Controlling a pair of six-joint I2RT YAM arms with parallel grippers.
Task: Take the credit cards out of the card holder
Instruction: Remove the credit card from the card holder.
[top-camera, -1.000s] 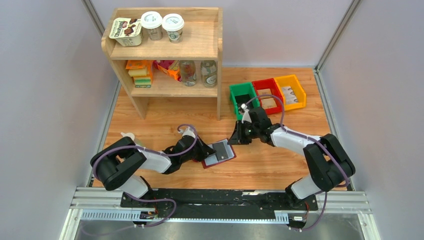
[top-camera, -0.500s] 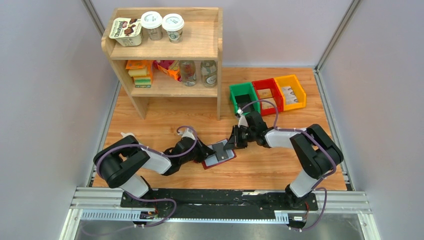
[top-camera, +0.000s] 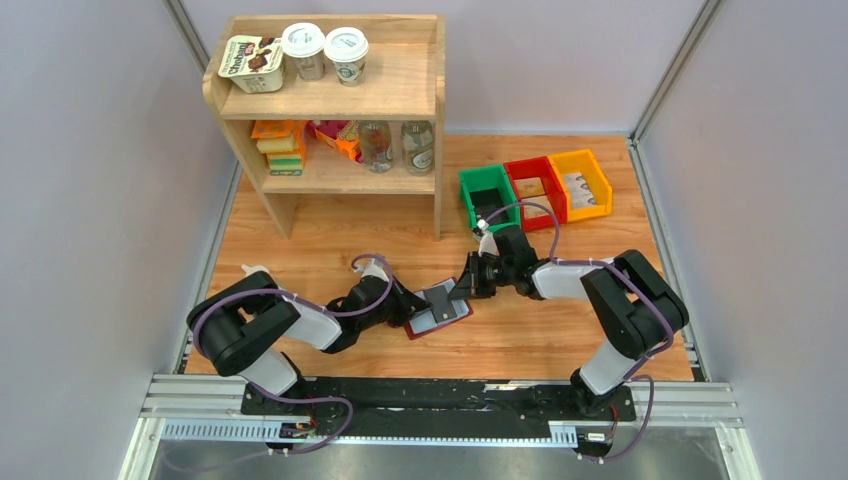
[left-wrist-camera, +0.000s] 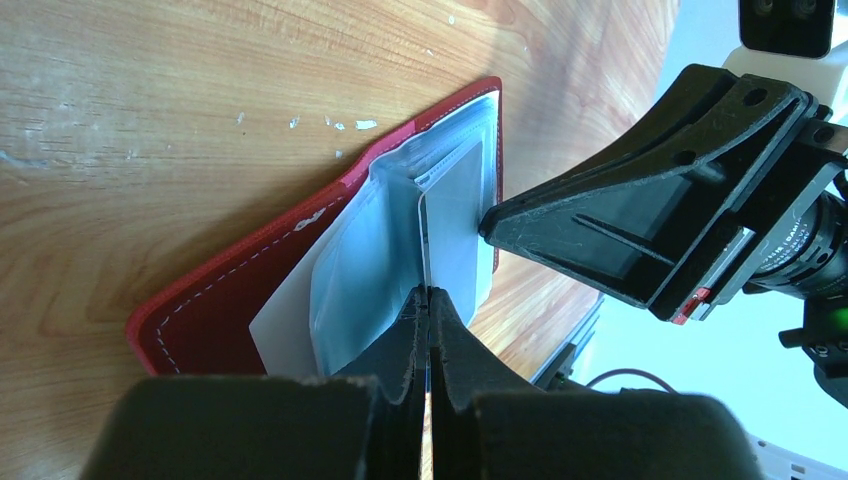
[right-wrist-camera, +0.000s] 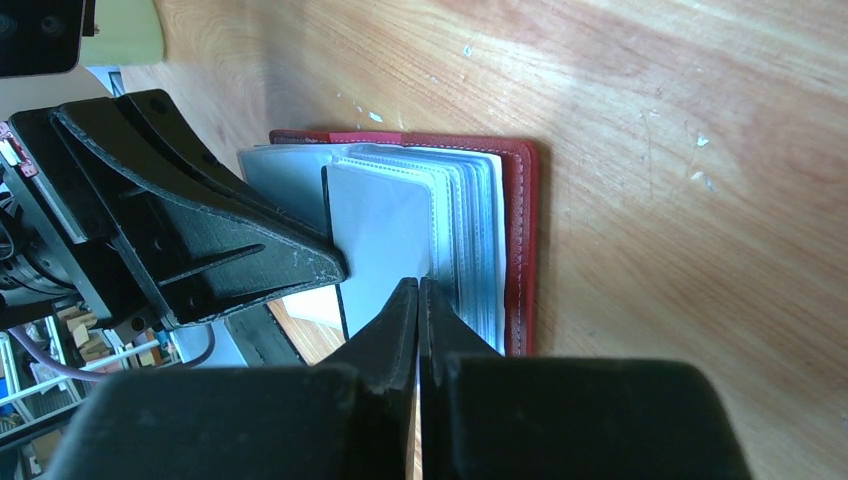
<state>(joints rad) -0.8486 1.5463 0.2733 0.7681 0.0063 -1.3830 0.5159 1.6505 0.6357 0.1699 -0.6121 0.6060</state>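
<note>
The dark-red card holder (top-camera: 445, 320) lies open on the wooden table, its clear grey-blue sleeves fanned up. My left gripper (top-camera: 410, 311) (left-wrist-camera: 428, 293) reaches in from the left and is shut on one sleeve (left-wrist-camera: 372, 250), holding that leaf on edge. From the right, my right gripper (top-camera: 459, 293) (right-wrist-camera: 418, 283) is shut on the near edge of a grey credit card (right-wrist-camera: 380, 225) at the top of the stack. In the left wrist view the red cover (left-wrist-camera: 210, 310) lies flat, and the right gripper's fingers (left-wrist-camera: 640, 220) touch the raised leaf. Any other credit cards are hidden in the sleeves.
Green (top-camera: 487, 195), red (top-camera: 536, 188) and yellow (top-camera: 582, 183) bins stand behind the right arm. A wooden shelf (top-camera: 340, 100) with cups, bottles and packets stands at the back left. Grey walls close both sides.
My right gripper has closed its jaws on the card's edge. The left gripper has kept its hold and place.
</note>
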